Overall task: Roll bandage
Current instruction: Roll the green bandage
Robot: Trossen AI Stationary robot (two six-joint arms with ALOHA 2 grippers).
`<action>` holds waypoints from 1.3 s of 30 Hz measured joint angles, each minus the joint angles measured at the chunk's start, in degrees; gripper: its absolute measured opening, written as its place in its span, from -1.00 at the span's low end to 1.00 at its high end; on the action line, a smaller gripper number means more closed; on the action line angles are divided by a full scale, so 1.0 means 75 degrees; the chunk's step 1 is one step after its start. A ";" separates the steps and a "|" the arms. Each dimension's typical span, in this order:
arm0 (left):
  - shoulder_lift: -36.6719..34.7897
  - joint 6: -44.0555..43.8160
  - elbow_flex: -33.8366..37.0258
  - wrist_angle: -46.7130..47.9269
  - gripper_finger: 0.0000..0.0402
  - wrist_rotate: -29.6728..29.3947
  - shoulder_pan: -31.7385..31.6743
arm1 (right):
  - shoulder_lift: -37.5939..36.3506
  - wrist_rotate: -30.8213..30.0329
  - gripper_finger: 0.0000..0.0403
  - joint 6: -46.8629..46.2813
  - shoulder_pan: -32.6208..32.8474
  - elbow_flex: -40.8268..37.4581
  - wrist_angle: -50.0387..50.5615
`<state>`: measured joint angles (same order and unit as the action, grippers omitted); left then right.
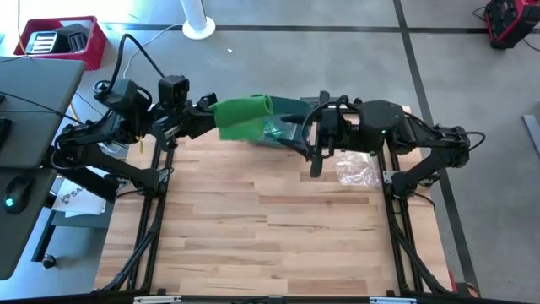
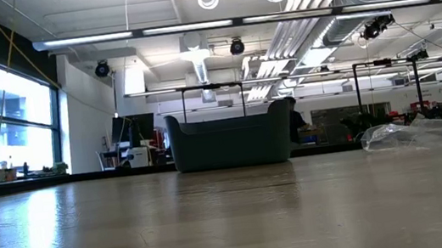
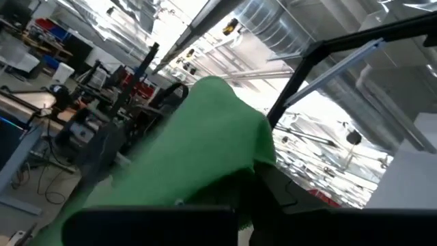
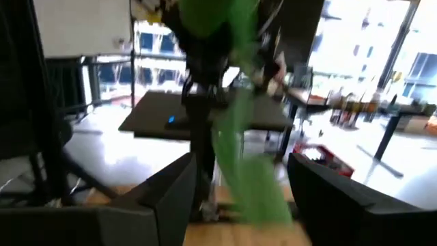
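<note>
The green bandage [image 1: 245, 116] is a rolled tube held high over the table's far side, above a dark bin [image 1: 283, 128]. My left gripper [image 1: 211, 118] is shut on its left end; in the left wrist view the bandage [image 3: 198, 150] fills the space ahead of the fingers [image 3: 157, 222]. My right gripper [image 1: 294, 128] stands open just right of the bandage. In its wrist view a blurred green strip [image 4: 239, 164] hangs in front of and between its spread fingers [image 4: 171, 195]. I cannot tell whether they touch it. Neither gripper nor the bandage shows in the low view. My left gripper holds the bandage by its left end [image 1: 222, 118], coming level from the table's left. The cloth itself covers the place of contact, so layers and edge cannot be told. The bandage is lifted clear of the table, with a looser part [image 1: 240, 131] sagging below.
The dark bin [image 2: 231, 137] stands at the table's far edge, under the bandage. A crumpled clear plastic bag [image 1: 354, 169] lies on the wood at the far right. The wooden table top [image 1: 270, 236] stretches toward the near edge. A red crate [image 1: 63, 38] sits off the table, far left.
</note>
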<state>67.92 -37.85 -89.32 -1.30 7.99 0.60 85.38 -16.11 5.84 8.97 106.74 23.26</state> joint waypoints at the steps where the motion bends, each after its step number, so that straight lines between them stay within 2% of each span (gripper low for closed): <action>1: 0.0000 -0.0003 0.0000 0.0000 -0.97 0.0020 0.0000 | 0.0000 -0.0054 0.12 0.0123 0.0000 0.0000 -0.0171; 8: 0.0000 -0.0039 0.0000 0.0010 -0.97 0.0039 0.0000 | 0.0250 -0.0271 0.12 0.0810 -0.0127 0.0000 -0.1172; 14: 0.0077 -0.0798 -0.0003 0.0032 -0.97 0.0061 0.0000 | 0.0582 -0.0258 0.12 0.1154 -0.0381 0.0003 -0.1843; 16: 0.0137 -0.1068 -0.0003 0.0114 -0.97 0.0073 0.0000 | 0.0662 0.0099 0.12 0.1140 -0.0491 0.0000 -0.1963; 21: 0.0278 -0.1533 -0.0003 0.0229 -0.97 0.0196 0.0000 | 0.0784 0.1698 0.11 0.0662 -0.0789 0.0003 -0.2211; 23: 0.0349 -0.1663 -0.0003 0.0215 -0.97 0.0216 0.0000 | 0.0919 0.1849 0.07 0.0635 -0.0844 0.0003 -0.2215; 25: 0.0430 -0.1849 -0.0003 0.0221 -0.97 0.0277 0.0000 | 0.1080 0.1896 -0.02 0.0871 -0.0849 0.0000 -0.2294; 27: 0.0482 -0.2050 -0.0003 0.0233 -0.97 0.0289 0.0000 | 0.1148 0.1890 -0.21 0.1130 -0.0845 0.0000 -0.2338; 31: 0.0457 -0.2362 -0.0003 0.0301 -0.97 0.0465 0.0000 | 0.1017 0.1066 -0.83 0.1307 -0.0823 0.0000 -0.1917; 32: 0.0415 -0.2438 -0.0003 0.0421 -0.97 0.0466 0.0000 | 0.0937 0.0774 -0.91 0.1477 -0.0788 0.0000 -0.1774; 36: 0.0228 -0.2545 -0.0003 0.1248 -0.97 0.0469 0.0000 | 0.0439 -0.0556 -0.94 0.2522 -0.0526 -0.0003 -0.1671; 39: 0.0190 -0.2655 -0.0003 0.1889 -0.97 0.0469 0.0000 | 0.0055 -0.0723 -0.99 0.3593 -0.0312 0.0017 -0.1778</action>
<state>69.35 -57.76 -89.34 12.87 11.51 0.60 85.80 -21.54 32.78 6.63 106.87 9.93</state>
